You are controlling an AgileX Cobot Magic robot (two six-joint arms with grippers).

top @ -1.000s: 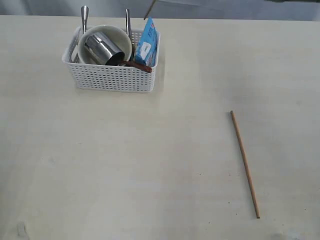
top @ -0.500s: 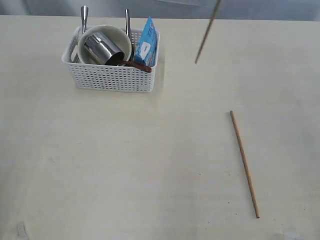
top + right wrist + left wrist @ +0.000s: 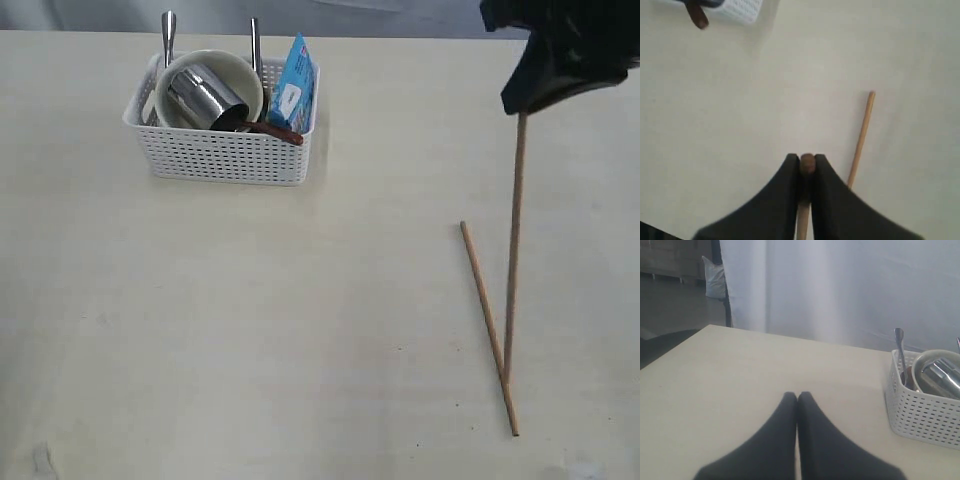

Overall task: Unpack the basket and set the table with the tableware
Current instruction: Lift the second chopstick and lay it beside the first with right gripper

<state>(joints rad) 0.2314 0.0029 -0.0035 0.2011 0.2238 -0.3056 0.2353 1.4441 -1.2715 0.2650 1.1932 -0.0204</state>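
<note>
The white basket [image 3: 225, 155] stands at the back left of the table [image 3: 250, 330]. It holds a steel cup [image 3: 205, 97] lying in a cream bowl [image 3: 240, 72], two steel handles [image 3: 169, 35], and a dark red spoon [image 3: 278, 132]. My right gripper [image 3: 522, 108] is shut on the top of a wooden chopstick [image 3: 514, 250], which hangs almost upright. Its lower tip is close to the near end of a second chopstick [image 3: 482, 300] lying on the table. The right wrist view shows the pinched end between my right gripper [image 3: 806, 160]. My left gripper [image 3: 798, 396] is shut and empty, well above the table beside the basket [image 3: 920, 415].
A blue snack packet [image 3: 293, 90] stands in the basket's right end. The right wrist view shows the lying chopstick [image 3: 861, 135] just beside the fingers and the basket's corner [image 3: 742, 7] farther off.
The chopstick travelled from above the basket to the right side. My right gripper came into view with it, and the stick now hangs steeply over the lying chopstick.
</note>
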